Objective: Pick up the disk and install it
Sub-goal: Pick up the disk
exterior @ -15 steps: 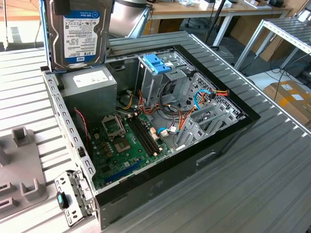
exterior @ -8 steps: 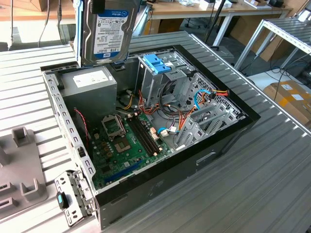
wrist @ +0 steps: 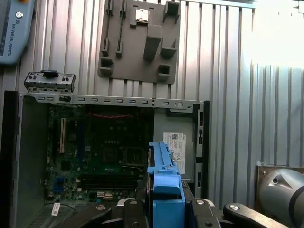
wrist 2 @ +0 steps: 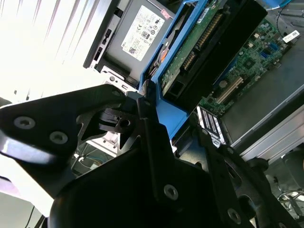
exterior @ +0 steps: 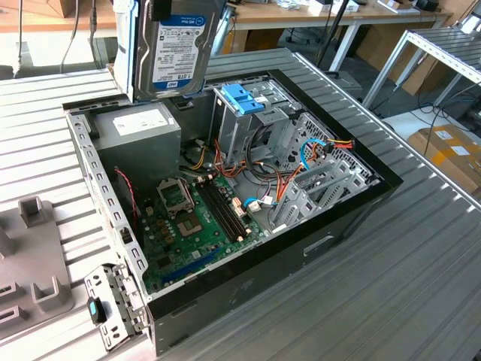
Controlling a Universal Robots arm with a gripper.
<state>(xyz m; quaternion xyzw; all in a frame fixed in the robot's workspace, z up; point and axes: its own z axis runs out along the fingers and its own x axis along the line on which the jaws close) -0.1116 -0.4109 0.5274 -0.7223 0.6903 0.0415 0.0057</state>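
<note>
Jaws clenched on the flat silver-grey metal hard disk (exterior: 180,47) with its white, blue-banded label, gripping it by the blue plastic side rails (wrist: 166,190); in the second wrist view a black finger (wrist 2: 148,126) lies hard against the blue rail, with the disk's green circuit-board face beside it. Held so, the disk hangs in the air, upright, its long axis close to vertical and its label turned toward the exterior camera.

Below it, near one end of the open black computer case (exterior: 301,248), sits the large grey power-supply box with a white sticker (exterior: 139,131). The silver metal drive cage with a blue plastic handle (exterior: 242,98) stands lower and toward the exterior view's right of the disk, apart from it. By that, the pick-up looks done and the install not: the disk is clear of any bay.

A green motherboard (exterior: 188,226) covers the case floor. The case rests on a ribbed grey metal surface (exterior: 391,301), with a grey plastic fixture plate (exterior: 30,263) at the exterior view's left
</note>
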